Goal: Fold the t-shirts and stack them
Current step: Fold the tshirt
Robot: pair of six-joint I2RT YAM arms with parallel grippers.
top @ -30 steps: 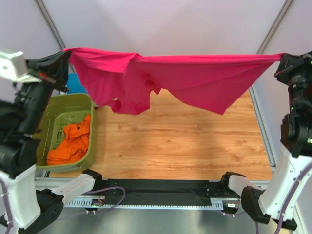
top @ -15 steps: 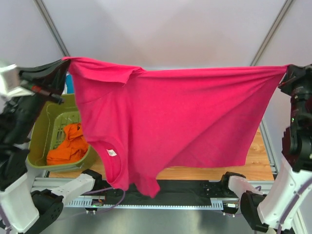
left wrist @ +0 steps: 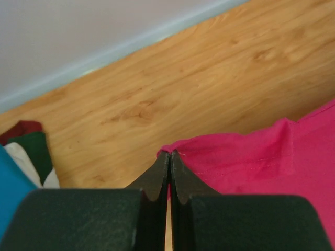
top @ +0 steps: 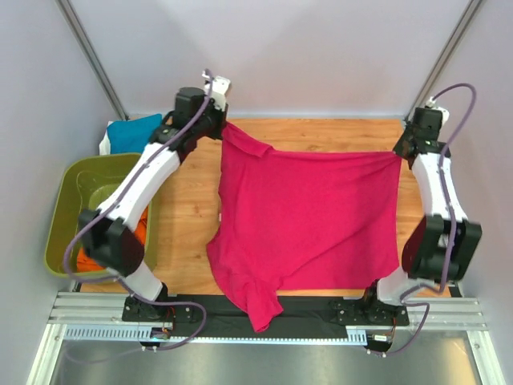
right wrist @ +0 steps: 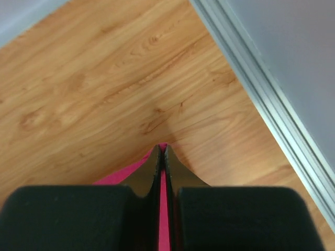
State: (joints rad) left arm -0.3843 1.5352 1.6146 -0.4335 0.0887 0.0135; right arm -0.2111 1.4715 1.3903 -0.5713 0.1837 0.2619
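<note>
Magenta t-shirt [top: 309, 216] spreads over the worktop [top: 188, 208], near edge overhanging; left jaws and right jaws clamp its far corners.

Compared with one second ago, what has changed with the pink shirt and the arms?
Both arms reached from high and near out to the far side of the table, lowering the magenta shirt, which hung in the air, toward it, its lower end over the near edge. The left claw and right claw kept hold of its corners. The green basket remains at the left.
</note>
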